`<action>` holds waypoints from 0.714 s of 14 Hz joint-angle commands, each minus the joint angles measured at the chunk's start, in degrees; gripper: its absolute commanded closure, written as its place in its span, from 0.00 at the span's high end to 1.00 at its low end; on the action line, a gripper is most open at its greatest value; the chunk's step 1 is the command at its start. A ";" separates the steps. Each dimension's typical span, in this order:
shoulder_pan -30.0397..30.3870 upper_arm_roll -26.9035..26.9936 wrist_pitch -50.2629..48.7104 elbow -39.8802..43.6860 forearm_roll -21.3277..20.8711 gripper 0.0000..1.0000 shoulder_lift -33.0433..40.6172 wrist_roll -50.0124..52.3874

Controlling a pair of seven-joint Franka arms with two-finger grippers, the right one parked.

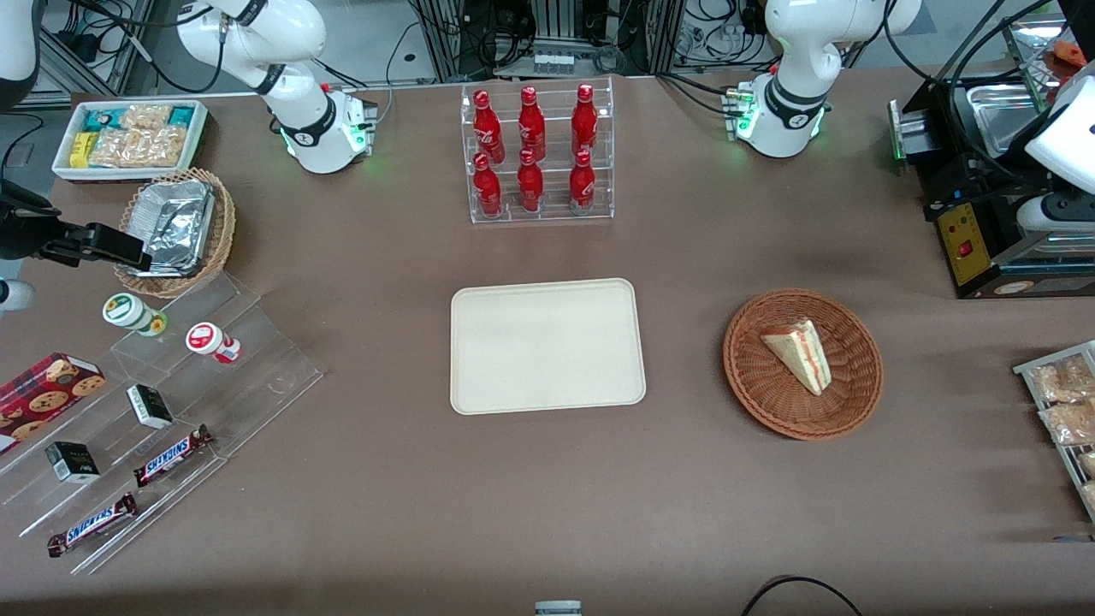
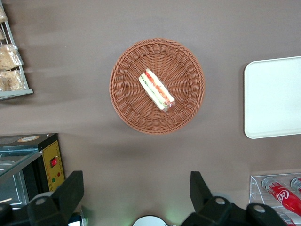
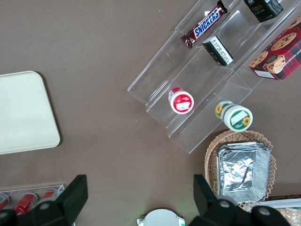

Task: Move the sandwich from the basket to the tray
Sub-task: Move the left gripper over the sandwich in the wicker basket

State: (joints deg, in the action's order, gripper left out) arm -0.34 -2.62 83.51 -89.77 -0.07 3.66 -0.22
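Claw [image 2: 134, 193] hung wide open and empty high above the bench, sandwich [image 2: 156, 89] lying in basket [image 2: 126, 101], tray [image 1: 547, 395] bare: approach step; next, descend and straddle the wedge.

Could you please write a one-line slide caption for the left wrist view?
Open gripper poised high above the sandwich lying in the basket, with the empty tray beside it.

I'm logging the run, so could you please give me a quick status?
Claw open, high above table, holding nothing. Sandwich in basket. Tray bare. Nothing in the way.
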 commanded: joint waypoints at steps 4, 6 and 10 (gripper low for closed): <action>0.07 -0.01 1.03 -0.67 0.51 1.00 0.83 0.75; 0.16 -0.01 2.87 -1.02 0.16 1.00 -1.10 1.01; 0.16 -0.01 8.75 -1.46 0.25 1.00 -6.46 1.36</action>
State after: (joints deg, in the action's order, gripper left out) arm -0.30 -2.60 89.89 -91.54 -0.08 -0.13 0.20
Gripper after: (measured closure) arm 0.000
